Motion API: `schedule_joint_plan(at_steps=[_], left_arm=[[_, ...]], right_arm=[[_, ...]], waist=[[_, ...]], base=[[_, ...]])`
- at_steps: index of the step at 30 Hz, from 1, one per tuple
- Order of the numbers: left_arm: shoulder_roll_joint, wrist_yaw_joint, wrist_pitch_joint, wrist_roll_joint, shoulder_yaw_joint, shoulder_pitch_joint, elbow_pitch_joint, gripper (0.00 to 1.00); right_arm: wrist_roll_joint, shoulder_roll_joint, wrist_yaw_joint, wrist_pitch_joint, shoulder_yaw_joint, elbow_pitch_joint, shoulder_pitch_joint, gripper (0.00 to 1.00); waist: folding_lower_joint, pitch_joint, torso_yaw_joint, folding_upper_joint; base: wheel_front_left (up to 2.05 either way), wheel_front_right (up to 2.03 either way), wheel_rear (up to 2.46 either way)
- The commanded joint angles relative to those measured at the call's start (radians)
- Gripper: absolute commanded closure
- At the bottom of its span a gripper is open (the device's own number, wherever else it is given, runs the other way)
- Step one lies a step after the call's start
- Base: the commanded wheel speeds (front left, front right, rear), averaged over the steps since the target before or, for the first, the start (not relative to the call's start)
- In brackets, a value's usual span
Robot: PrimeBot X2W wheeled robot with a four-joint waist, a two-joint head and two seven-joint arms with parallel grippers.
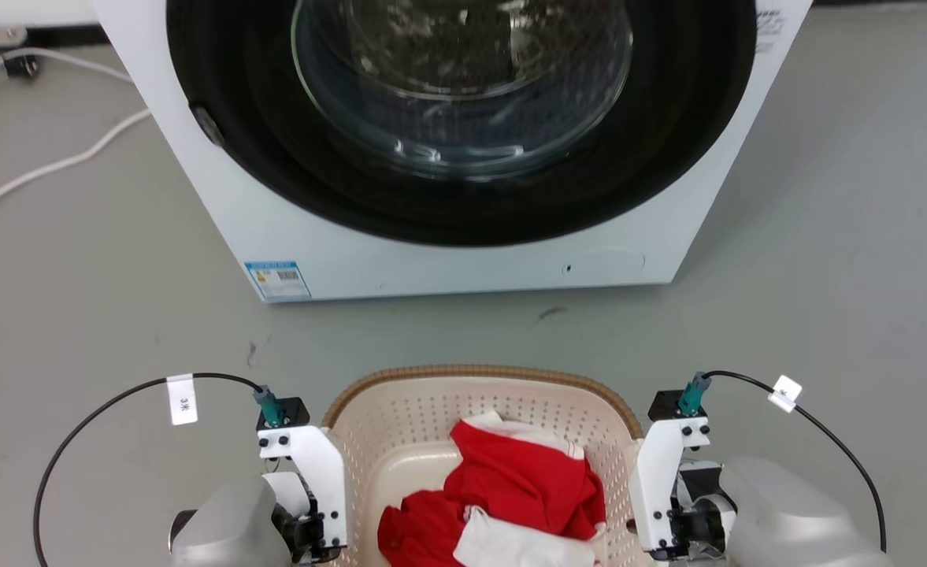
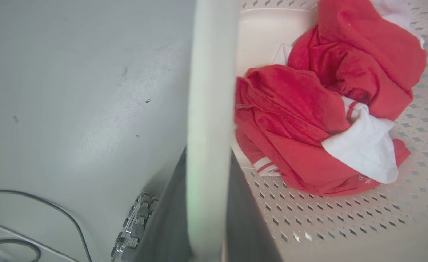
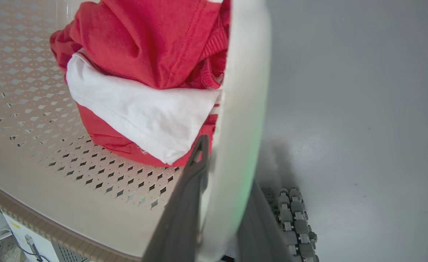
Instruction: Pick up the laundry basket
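Laundry basket (image 1: pixel 424 417) is just in front of the washing machine (image 1: pixel 463 264), with red and white clothes (image 1: pixel 526 480) inside. My left gripper (image 2: pixel 208 203) is clamped on the left handle (image 2: pixel 210 91), one finger on each side. My right gripper (image 3: pixel 221 203) grips the right handle (image 3: pixel 246 72) the same way. There is bare floor (image 1: pixel 825 276) on both sides of the basket and a strip of it between the brown rim (image 1: pixel 479 369) and the machine. Cables (image 1: pixel 53 165) lie well left of the machine.

Bright even light, glare on door glass (image 1: pixel 431 150), near handle (image 2: pixel 210 127) v. blurry
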Motion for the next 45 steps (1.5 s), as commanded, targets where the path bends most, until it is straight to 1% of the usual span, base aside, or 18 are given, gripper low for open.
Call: schedule_joint_plan(at_steps=[1, 9, 16, 19, 31, 45], left_arm=[[-0.044, -0.014, 0.018, -0.014, -0.008, -0.009, -0.011, 1.0], [-0.043, -0.013, 0.114, -0.055, -0.04, 0.018, -0.011, 1.0], [-0.039, -0.013, 0.154, -0.079, -0.06, 0.022, -0.011, 1.0], [-0.039, -0.013, 0.164, -0.086, -0.066, 0.032, -0.011, 1.0], [-0.037, -0.002, 0.176, -0.106, -0.072, 0.047, -0.01, 1.0], [-0.037, 0.003, 0.131, -0.114, -0.083, 0.043, -0.01, 1.0]], right_arm=[[0.019, 0.04, 0.019, 0.013, 0.002, -0.022, 0.015, 1.0], [0.05, 0.021, 0.019, 0.078, 0.011, -0.015, 0.017, 1.0], [0.063, 0.004, 0.019, 0.102, 0.021, -0.002, 0.027, 1.0], [0.065, 0.001, 0.019, 0.095, 0.026, 0.0, 0.032, 1.0], [0.075, 0.005, 0.018, 0.084, 0.038, 0.016, 0.035, 1.0], [0.082, 0.007, 0.018, 0.054, 0.054, 0.01, 0.024, 1.0]], waist=[[0.0001, -0.035, -0.003, 0.0], [0.0001, -0.11, -0.008, 0.0], [0.0001, -0.152, -0.001, 0.0], [0.0001, -0.163, 0.001, 0.0], [0.0001, -0.189, 0.004, 0.0], [0.0001, -0.187, 0.003, 0.0]], base=[[0.0, 0.0, 0.0], [0.0, 0.0, 0.0], [0.0, 0.0, 0.0], [0.0, 0.0, 0.0], [0.0, 0.0, 0.0], [0.0, 0.0, 0.0]])
